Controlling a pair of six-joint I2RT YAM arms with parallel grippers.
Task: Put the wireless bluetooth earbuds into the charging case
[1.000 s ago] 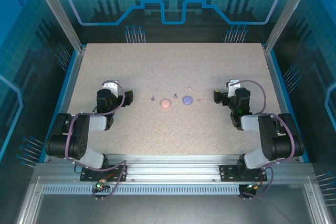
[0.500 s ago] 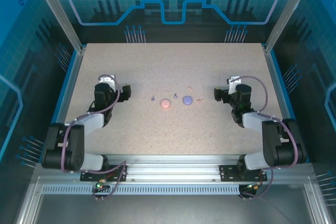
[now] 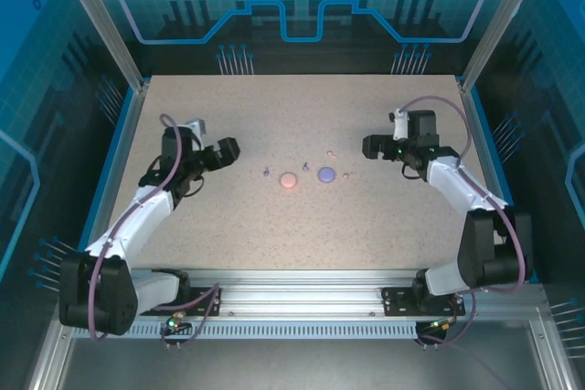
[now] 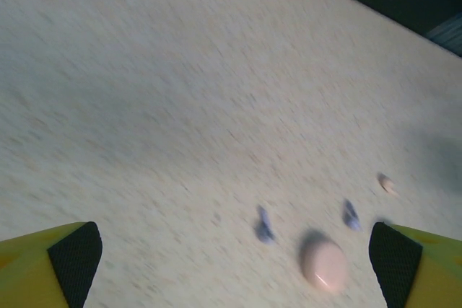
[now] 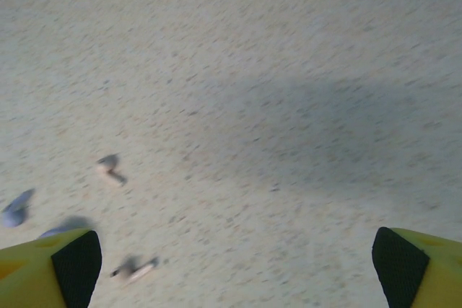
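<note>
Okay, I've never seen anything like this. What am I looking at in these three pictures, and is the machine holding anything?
These are two robot arms bolted to the near edge of a table. The wide picture looks down from above. The other two come from a camera on each wrist; the yellow, black-padded tips are that arm's fingers. On the table lie a pink round case, a purple round case and four tiny earbuds, two purple and two beige. The left fingers and right fingers are open and hold nothing.

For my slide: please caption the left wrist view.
Open left end effector over the table, pink case and purple earbuds ahead.
</note>
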